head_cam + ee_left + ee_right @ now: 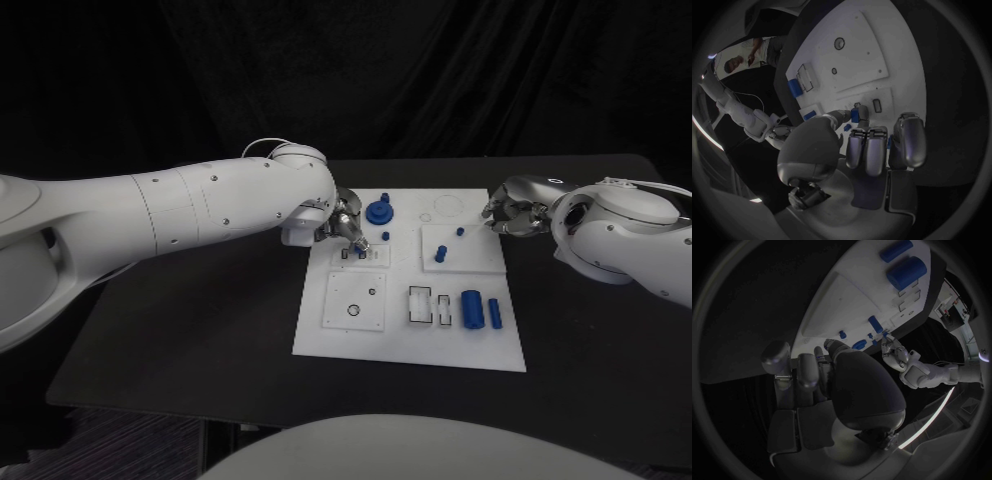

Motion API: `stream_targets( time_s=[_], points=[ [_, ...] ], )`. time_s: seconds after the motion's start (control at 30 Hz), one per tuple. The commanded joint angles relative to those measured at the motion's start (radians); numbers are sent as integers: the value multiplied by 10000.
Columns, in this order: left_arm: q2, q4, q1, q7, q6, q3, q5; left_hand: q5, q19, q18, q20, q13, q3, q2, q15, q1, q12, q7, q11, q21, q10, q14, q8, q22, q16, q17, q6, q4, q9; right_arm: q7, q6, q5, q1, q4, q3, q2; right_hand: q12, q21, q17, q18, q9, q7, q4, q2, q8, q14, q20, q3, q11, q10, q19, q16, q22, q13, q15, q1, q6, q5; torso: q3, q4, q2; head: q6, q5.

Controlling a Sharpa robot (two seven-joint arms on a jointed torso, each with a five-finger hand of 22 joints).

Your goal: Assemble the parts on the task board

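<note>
The white task board (335,345) lies mid-table. My left hand (335,222) hovers over the board's far left corner and pinches a small blue part (854,116) between thumb and a finger, just above a raised block with slots (362,256). A blue round knobbed part (379,212) stands beside that hand. My right hand (512,216) sits at the board's far right edge with its fingers (807,372) curled in, and I see nothing in them. A blue cylinder (470,308) and a blue bar (495,313) lie near the board's right side.
Two small blue pegs (460,232) (440,252) stand on a square block at the board's right. A square plate with a round hole (356,300) and two rectangular frames (420,306) sit nearer me. Black table (188,330) surrounds the board.
</note>
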Motion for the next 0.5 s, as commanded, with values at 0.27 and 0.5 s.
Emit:
stream_targets(
  time_s=[0.27,0.5],
  points=[
    [62,6,-57,-115,176,8,105,-29,29,-160,20,2635,81,20,-49,158,35,-57,-42,-78,1060,1057,-93,1731,26,2630,-16,-16,-27,-146,-39,-31,-18,26,6,0,-66,-62,-19,123,-11,47,-7,-53,-39,-96,18,53,-2,-101,-61,-72,999,351,-14,-83,19,56,4,-6,-3,-2,-13],
    [44,59,-74,-130,226,8,105,-16,26,-159,22,2635,91,22,-47,167,35,-55,-40,-83,1060,1057,-105,1730,26,2630,-14,-27,-37,-155,-28,-31,-19,20,6,11,-66,-62,-19,123,-11,47,-7,-53,-39,-96,18,53,-2,-101,-61,-72,999,351,-14,-83,19,56,-14,-18,-1,-2,19]
  ],
)
